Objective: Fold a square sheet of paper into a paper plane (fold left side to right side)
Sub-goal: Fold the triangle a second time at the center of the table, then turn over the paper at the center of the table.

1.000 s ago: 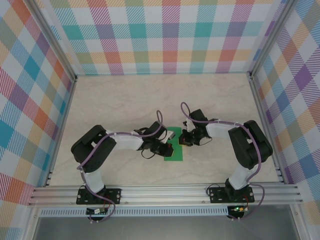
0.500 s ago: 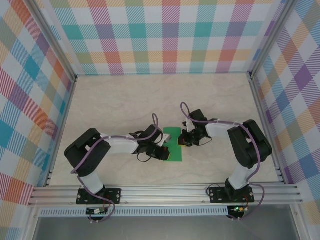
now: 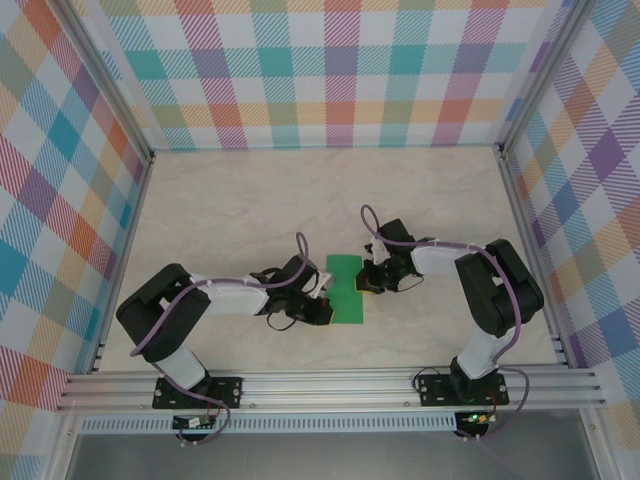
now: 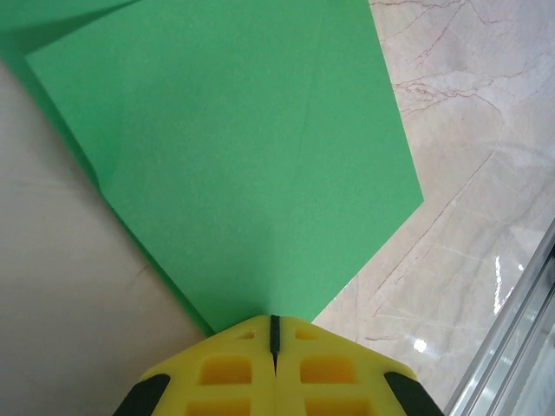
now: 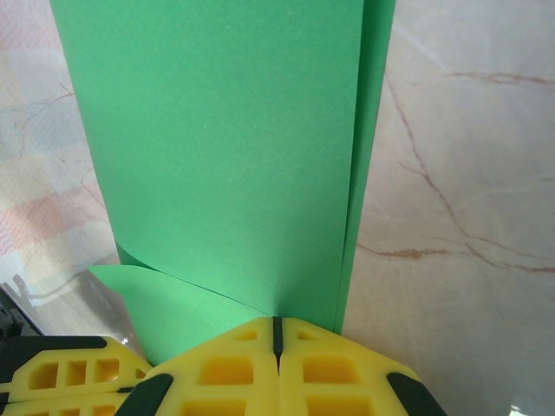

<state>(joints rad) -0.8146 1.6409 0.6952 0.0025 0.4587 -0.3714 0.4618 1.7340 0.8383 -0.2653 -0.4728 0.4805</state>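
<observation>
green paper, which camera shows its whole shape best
The top external view: the whole folded green paper lies on the table between the left gripper and right gripper. The left wrist view gives a close-up of one corner at that shut gripper; the right wrist view shows its layered long edges, cropped.

green paper (image 4: 260, 156): top cut off | near corner hidden behind left pincer (image 4: 274, 334)
</observation>
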